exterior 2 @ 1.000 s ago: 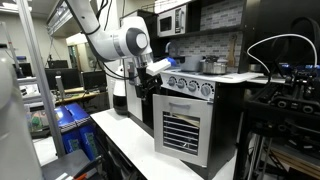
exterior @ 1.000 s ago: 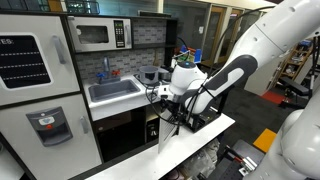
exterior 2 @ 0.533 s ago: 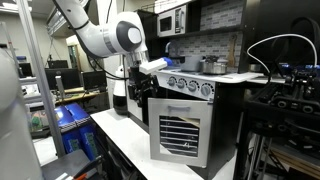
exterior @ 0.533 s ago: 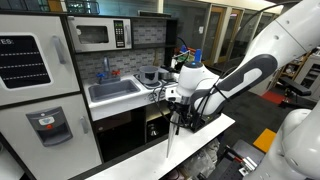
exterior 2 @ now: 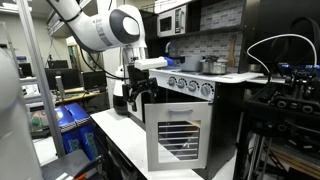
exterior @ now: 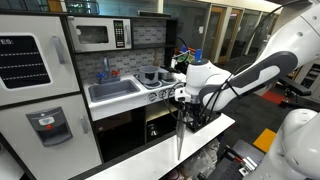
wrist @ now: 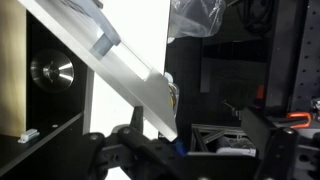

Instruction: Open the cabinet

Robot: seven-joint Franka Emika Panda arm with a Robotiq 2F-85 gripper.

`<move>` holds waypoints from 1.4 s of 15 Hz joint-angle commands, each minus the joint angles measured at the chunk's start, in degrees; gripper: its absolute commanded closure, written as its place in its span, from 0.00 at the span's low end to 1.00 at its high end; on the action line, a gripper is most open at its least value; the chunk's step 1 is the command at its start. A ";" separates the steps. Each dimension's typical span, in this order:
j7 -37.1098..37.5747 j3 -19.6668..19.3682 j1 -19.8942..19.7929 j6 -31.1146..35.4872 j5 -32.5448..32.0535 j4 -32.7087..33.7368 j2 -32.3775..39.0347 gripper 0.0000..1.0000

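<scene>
The cabinet is the small oven compartment of the white toy kitchen. Its white door (exterior 2: 178,135) with grey horizontal stripes stands swung partly open, and shows edge-on in an exterior view (exterior: 179,138). My gripper (exterior 2: 138,88) is at the door's free top edge, also seen in an exterior view (exterior: 181,97). In the wrist view the door's white edge (wrist: 140,85) runs diagonally between my spread fingers (wrist: 180,140), close to one finger. The fingers look open, not clamped. A round metal object (wrist: 50,72) sits inside the dark compartment.
A grey microwave (exterior: 95,35) sits above a sink (exterior: 115,90). A white fridge unit (exterior: 35,90) stands beside it. The stove knob panel (exterior 2: 190,85) and a pot (exterior 2: 212,66) are above the cabinet. A white table edge (exterior: 200,140) runs in front.
The striped door has swung further open, away from the kitchen front. My gripper and arm moved outward with it.
</scene>
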 commanded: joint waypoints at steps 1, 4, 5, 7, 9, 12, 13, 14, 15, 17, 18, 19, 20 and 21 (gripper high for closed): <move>0.37 -1.94 -1.10 -6.01 -1.45 0.19 -2.16 0.00; 0.67 -3.25 -2.28 -9.74 -2.73 0.32 -3.20 0.00; 0.72 -3.57 -2.56 -10.87 -3.19 0.34 -3.48 0.00; 0.86 -4.05 -3.10 -12.67 -4.31 0.35 -4.03 0.00; 0.75 -4.41 -3.33 -14.23 -5.09 0.36 -4.77 0.00; 0.81 -4.52 -3.06 -15.51 -5.68 0.36 -7.23 0.00; 0.96 -4.40 -2.80 -15.42 -5.66 0.38 -8.67 0.00; 1.23 -4.30 -2.65 -15.22 -5.64 0.42 -9.93 0.00; 2.19 -4.16 -2.60 -14.09 -5.55 0.50 -11.16 0.00; 5.79 -4.27 -2.43 -11.80 -3.87 1.59 -11.73 0.00; 8.89 -4.34 -2.25 -10.55 -2.34 2.93 -10.41 0.00; 11.43 -4.37 -1.93 -9.26 -1.21 3.72 -9.65 0.00; 14.66 -4.01 -1.80 -7.58 -0.31 4.70 -8.24 0.00; 17.78 -3.74 -1.53 -4.80 0.51 5.24 -6.77 0.00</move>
